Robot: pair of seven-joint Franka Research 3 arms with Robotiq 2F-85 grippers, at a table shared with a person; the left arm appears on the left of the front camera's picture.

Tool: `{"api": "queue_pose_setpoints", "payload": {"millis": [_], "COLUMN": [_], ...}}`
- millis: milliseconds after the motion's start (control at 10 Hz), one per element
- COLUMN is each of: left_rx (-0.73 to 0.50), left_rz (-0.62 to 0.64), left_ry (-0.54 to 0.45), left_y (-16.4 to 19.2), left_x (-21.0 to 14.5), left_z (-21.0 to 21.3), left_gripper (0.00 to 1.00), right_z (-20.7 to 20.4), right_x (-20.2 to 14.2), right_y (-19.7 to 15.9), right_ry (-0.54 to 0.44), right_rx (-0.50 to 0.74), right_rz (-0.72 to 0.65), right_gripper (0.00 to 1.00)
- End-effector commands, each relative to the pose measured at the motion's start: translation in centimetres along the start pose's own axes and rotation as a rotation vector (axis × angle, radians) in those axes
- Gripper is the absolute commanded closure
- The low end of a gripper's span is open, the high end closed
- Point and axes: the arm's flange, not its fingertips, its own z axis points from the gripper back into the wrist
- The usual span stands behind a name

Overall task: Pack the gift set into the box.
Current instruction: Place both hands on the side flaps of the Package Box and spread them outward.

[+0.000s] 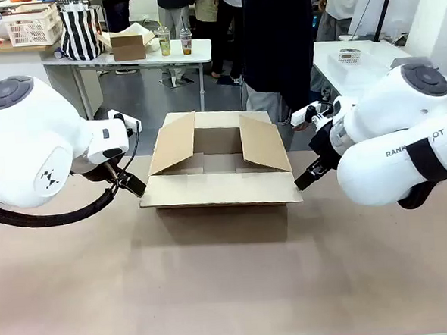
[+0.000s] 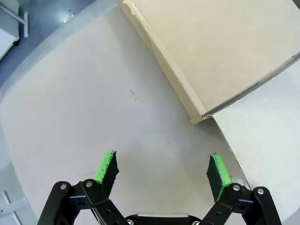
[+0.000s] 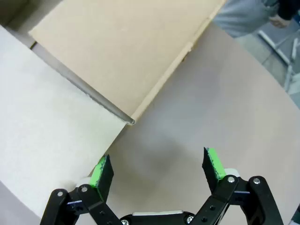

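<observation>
Front view: table (image 1: 216, 289) is spreading across the lower frame. The box (image 1: 219, 189) is sitting at centre, flaps standing open. Left gripper (image 2: 161, 169) and right gripper (image 3: 158, 165) are flanking its lower corners, both gaping wide and holding nothing.

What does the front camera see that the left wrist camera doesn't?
Front view: the whole open box, the right tool by its right front corner, and a person standing behind it. Left wrist view: a close look at the left tool, its green pads wide apart and holding nothing. Both: the box's cardboard and the table.
</observation>
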Motion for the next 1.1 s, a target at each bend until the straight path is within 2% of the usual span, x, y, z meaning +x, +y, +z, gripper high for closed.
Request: {"api": "queue_pose_setpoints", "payload": {"millis": [0, 1000], "left_rx": [0.0, 0.0], "left_rz": [0.0, 0.0], "left_ry": [0.0, 0.0], "left_y": [0.0, 0.0], "left_x": [0.0, 0.0], "left_z": [0.01, 0.01], "left_gripper": [0.0, 0.0], "right_z": [0.02, 0.02], "right_x": [0.02, 0.02], "right_y": [0.0, 0.0], "right_ry": [-0.002, -0.002], "right_rx": [-0.001, -0.001], "right_rz": [0.0, 0.0], "right_gripper": [0.0, 0.0]}}
